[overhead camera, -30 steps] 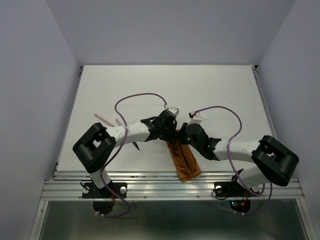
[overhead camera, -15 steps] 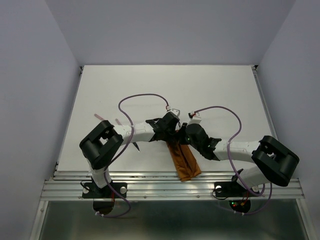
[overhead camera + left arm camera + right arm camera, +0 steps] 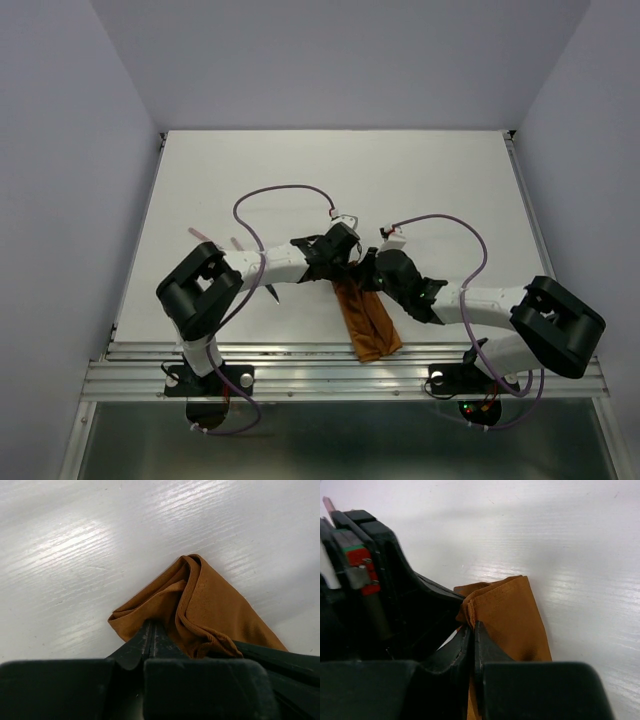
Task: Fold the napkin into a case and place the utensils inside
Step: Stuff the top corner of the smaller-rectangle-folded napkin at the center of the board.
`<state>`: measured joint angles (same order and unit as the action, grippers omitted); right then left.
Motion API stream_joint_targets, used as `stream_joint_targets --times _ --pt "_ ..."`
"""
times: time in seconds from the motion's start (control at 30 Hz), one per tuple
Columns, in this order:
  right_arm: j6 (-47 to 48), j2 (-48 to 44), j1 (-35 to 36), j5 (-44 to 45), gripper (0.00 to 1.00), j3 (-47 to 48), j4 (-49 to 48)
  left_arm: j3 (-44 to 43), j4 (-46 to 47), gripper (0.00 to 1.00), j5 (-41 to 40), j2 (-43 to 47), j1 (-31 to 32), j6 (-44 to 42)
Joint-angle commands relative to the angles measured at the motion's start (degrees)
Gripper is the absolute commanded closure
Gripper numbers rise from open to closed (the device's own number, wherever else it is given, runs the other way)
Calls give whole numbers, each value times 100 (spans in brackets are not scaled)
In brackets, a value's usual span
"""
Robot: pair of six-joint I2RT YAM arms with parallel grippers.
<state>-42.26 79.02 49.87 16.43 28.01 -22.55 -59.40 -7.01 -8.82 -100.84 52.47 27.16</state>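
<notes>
From above, 2 white robot arms (image 3: 270, 265) bend inward from the near edge of a white table (image 3: 330, 170), elbows out and wrists low, so the left gripper (image 3: 345, 268) and right gripper (image 3: 368, 272) meet nose to nose at the far end of a rust-orange napkin (image 3: 368, 325). The napkin lies folded into a narrow strip reaching back to the middle of the near edge. In each wrist camera the fingers (image 3: 132, 652) are pressed together, pinching a fold at that far end.

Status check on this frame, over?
Left tool shut on napkin, far end. Right tool shut on same end. Napkin folded into a long strip. Tools crowd each other, nothing else in the way.
</notes>
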Motion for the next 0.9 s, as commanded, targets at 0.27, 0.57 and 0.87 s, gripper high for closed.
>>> stream_joint_targets --times 0.27,0.57,0.87 --pt "-54 -203 -38 1 99 -155 -250 367 -20 100 -172 969 27 70" --pt "-37 -203 -38 10 99 -120 -250 745 270 37 -331 1286 325 -114" --pt "-19 -177 -38 10 99 -15 -233 649 375 46 -401 1102 554 -237"
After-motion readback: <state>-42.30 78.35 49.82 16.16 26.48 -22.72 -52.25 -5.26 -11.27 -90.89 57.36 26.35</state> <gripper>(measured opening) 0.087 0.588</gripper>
